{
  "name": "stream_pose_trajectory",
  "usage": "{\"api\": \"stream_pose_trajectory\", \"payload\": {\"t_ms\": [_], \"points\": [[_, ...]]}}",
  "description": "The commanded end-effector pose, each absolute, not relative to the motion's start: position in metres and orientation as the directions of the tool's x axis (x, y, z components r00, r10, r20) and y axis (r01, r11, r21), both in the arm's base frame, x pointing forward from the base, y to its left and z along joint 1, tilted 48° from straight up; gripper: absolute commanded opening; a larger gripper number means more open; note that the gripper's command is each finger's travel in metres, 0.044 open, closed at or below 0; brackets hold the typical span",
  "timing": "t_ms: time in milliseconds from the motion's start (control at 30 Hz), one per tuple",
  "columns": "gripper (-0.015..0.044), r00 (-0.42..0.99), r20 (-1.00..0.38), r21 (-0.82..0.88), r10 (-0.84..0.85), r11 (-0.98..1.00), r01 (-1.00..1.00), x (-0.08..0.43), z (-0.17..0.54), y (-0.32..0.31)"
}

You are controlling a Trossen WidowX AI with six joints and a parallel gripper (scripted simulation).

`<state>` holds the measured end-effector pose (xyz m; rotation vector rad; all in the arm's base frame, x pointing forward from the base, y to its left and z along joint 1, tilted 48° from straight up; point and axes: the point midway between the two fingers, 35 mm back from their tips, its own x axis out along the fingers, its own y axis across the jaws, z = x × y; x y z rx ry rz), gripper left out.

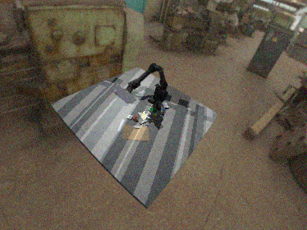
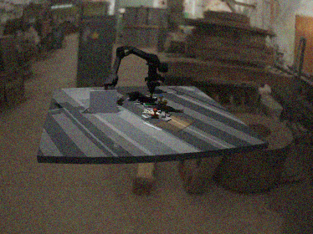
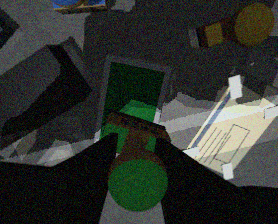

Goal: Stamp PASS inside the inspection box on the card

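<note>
My gripper (image 3: 136, 142) (image 2: 152, 92) is shut on the stamp (image 3: 137, 185), which has a round green knob and a brown body. The stamp is over the near end of the ink pad (image 3: 135, 82), a green pad in a grey tray. Whether its face touches the pad is hidden. The cream card (image 3: 257, 112) lies to the right in the wrist view, held by white tape pieces. It bears a blue stripe, several thin lines and an outlined box (image 3: 241, 126); no print shows inside the box.
A second stamp with a yellow knob (image 3: 254, 24) lies beyond the card. A dark block (image 3: 30, 82) is left of the pad. A blue object (image 3: 80, 4) is at the top edge. A tan sheet (image 1: 136, 133) (image 2: 181, 122) and a grey panel (image 2: 104, 101) are also on the bench.
</note>
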<state>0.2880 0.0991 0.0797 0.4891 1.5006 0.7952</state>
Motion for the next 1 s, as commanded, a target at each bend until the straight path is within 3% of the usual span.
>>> {"api": "stream_pose_trajectory", "payload": {"t_ms": [0,967], "points": [[0.0000,-0.110,-0.680,0.732,0.725,0.663,-0.156,0.287,0.076,0.103],[0.0000,-0.109,-0.680,0.732,0.725,0.663,-0.157,0.285,0.064,0.117]]}}
